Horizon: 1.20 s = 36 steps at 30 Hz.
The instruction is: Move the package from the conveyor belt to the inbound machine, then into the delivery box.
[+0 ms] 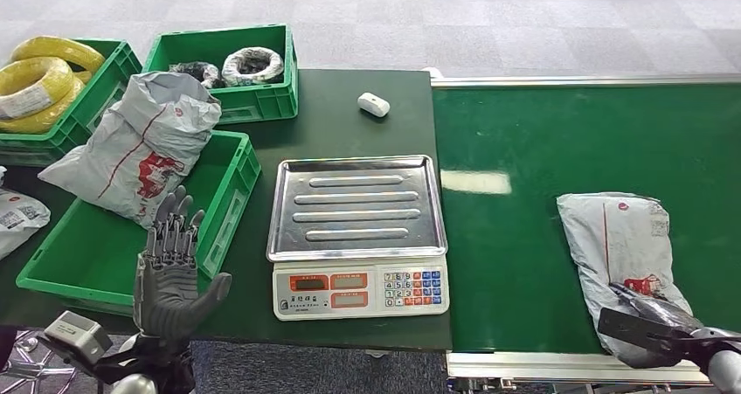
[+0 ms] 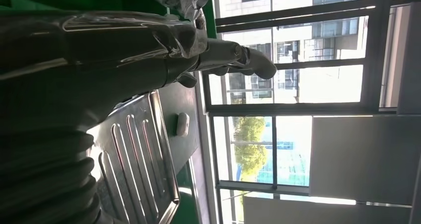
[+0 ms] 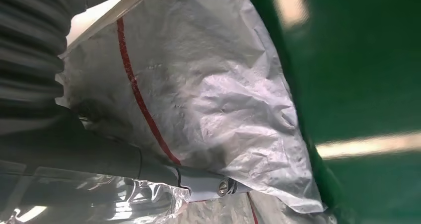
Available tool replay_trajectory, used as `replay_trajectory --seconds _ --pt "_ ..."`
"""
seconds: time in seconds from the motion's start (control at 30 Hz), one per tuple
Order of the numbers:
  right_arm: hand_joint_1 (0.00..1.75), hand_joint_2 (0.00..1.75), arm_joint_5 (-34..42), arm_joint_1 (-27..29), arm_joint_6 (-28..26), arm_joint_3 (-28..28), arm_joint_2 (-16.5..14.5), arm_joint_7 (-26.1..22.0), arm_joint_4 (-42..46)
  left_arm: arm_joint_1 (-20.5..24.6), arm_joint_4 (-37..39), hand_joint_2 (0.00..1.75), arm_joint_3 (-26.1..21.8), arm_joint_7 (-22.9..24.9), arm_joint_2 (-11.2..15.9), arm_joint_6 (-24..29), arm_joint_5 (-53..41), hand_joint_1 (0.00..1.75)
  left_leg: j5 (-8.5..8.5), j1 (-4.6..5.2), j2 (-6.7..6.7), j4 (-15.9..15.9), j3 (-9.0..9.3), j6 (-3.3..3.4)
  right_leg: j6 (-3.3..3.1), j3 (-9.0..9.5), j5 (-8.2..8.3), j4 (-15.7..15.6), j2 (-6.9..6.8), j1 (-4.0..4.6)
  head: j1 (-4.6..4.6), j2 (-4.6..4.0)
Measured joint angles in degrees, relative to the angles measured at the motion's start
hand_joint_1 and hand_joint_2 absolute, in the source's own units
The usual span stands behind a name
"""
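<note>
The package [image 1: 622,245] (grey plastic with a red line and red print) lies flat on the green conveyor belt [image 1: 524,237]. The right hand [image 1: 651,324] rests on its near end; its fingers [image 3: 208,184] lie against the crumpled plastic, but I cannot tell if they really grip it. The left hand [image 1: 172,276] is raised with fingers [image 1: 175,224] spread and holds nothing. Just beyond those fingertips is the green delivery box [image 1: 96,263], where another grey bag [image 1: 140,145] leans. Beside the thumb stands the scale [image 1: 358,237] with a steel tray.
</note>
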<state>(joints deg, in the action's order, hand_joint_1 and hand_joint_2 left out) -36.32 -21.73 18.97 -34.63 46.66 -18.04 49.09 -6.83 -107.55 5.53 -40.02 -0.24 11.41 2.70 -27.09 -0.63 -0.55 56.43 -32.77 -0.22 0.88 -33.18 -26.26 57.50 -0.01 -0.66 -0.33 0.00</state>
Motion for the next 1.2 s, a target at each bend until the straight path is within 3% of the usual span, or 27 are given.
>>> replay_trajectory --seconds 0.07,0.2,0.53,0.83,1.03,1.13,1.2 --pt "0.30 1.75 -0.92 -0.47 0.13 -0.59 -1.52 -1.44 0.34 -0.45 -0.49 1.75 -0.03 0.00 0.00 0.62 -0.02 0.00 -0.04 -0.03 0.16 -0.01 0.10 -0.06 -0.02 0.08 0.01 0.00 0.15 0.04 0.02 0.00" --pt "1.75 1.75 -1.74 -2.04 -0.36 -2.56 -5.25 -3.74 0.35 -1.60 -1.78 1.75 -0.34 0.00 0.00 1.54 -0.04 0.00 -0.11 -0.09 0.59 -0.01 0.38 -0.16 -0.08 0.16 0.05 0.00 0.57 0.09 0.01 0.00" --pt "1.75 1.75 -1.00 -4.04 -1.81 -6.55 -8.78 -5.50 2.12 -4.30 -4.20 1.75 -0.87 0.00 -0.02 2.49 -0.64 0.00 -0.11 -0.11 0.57 0.00 0.59 -0.17 -0.09 0.31 0.04 0.00 0.57 0.12 0.02 0.00" --pt "1.75 1.75 -1.38 -5.75 -6.23 -7.50 -8.29 -1.92 3.99 -4.17 -4.45 1.75 -0.85 0.00 -0.01 2.36 -0.64 0.00 -0.10 -0.03 0.48 0.00 0.35 -0.15 -0.08 0.24 0.05 0.01 0.47 0.03 0.03 0.00" --pt "1.75 1.75 -9.71 -18.05 -11.59 -7.54 -11.18 1.53 2.17 -3.86 -4.44 1.75 -0.67 0.00 -0.39 2.37 -0.96 0.00 -0.02 0.02 0.84 0.00 0.35 -0.13 -0.16 0.01 0.20 0.03 0.76 -0.02 0.00 0.00" --pt "1.75 1.75 -13.58 -24.70 -15.43 -7.96 -15.11 2.95 -0.17 -3.40 -4.25 1.75 -0.20 0.00 -0.89 1.96 -0.81 0.00 0.05 -0.01 0.79 0.01 0.32 -0.13 -0.16 0.01 0.21 0.05 0.74 0.02 0.01 0.00" --pt "1.75 1.75 -14.88 -28.79 -16.92 -8.35 -19.43 3.80 -2.57 -2.45 -3.63 1.75 0.49 0.00 -1.38 1.62 -0.79 0.00 0.06 -0.04 0.84 0.00 0.33 -0.13 -0.19 -0.01 0.23 0.07 0.80 0.07 0.01 0.00"
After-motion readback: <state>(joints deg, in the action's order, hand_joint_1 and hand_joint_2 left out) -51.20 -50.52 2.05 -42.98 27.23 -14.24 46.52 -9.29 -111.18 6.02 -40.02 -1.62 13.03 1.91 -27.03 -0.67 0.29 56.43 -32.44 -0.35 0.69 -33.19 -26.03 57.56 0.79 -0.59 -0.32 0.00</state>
